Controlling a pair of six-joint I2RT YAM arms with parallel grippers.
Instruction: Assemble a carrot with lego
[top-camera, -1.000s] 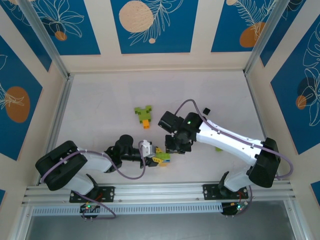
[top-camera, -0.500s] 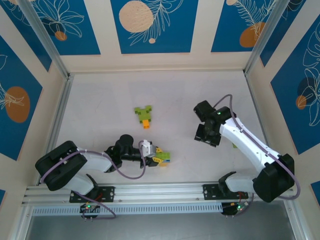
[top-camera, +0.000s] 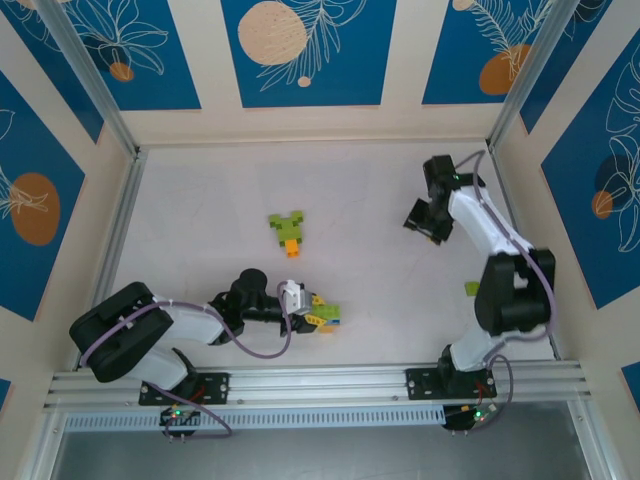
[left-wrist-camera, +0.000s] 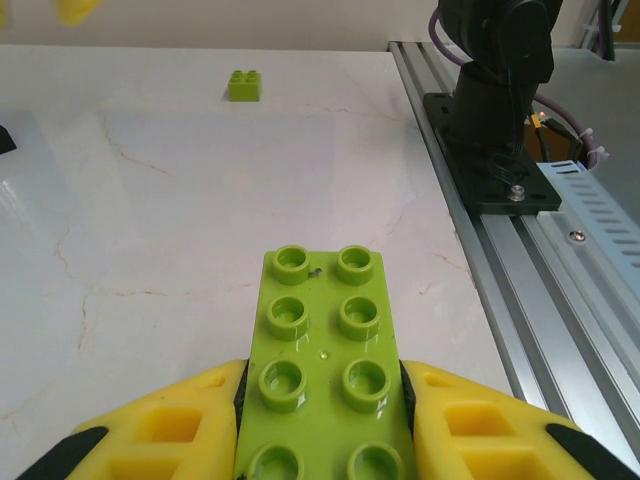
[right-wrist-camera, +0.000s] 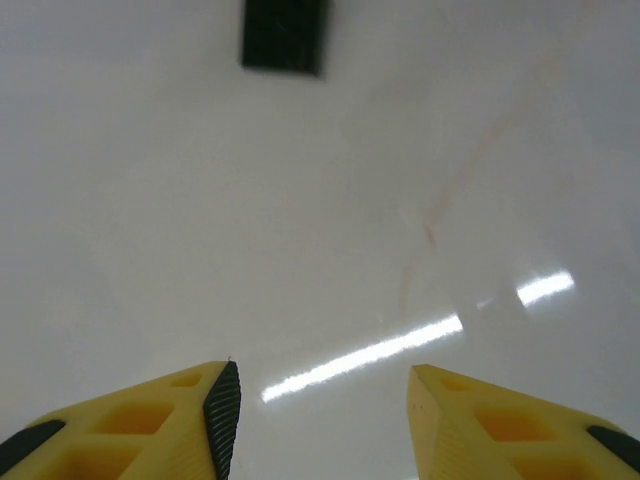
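left gripper (left-wrist-camera: 322, 420): clamped on lime green brick (left-wrist-camera: 322, 330), studs up, probably steadying it as a base for stacking
right gripper (right-wrist-camera: 322, 400): jaws part-open, empty, facing black brick (right-wrist-camera: 285, 35), likely lining up to fetch it
green-orange cluster (top-camera: 288, 232): loose, well apart from both arms
small green brick (left-wrist-camera: 244, 85): loose, unused

Glossy, smooth plastic on the lime lego brick (left-wrist-camera: 322, 370); the desk (left-wrist-camera: 150, 220) gleams, polished and faintly veined; matt metal rail (left-wrist-camera: 545, 300) beside the desk.
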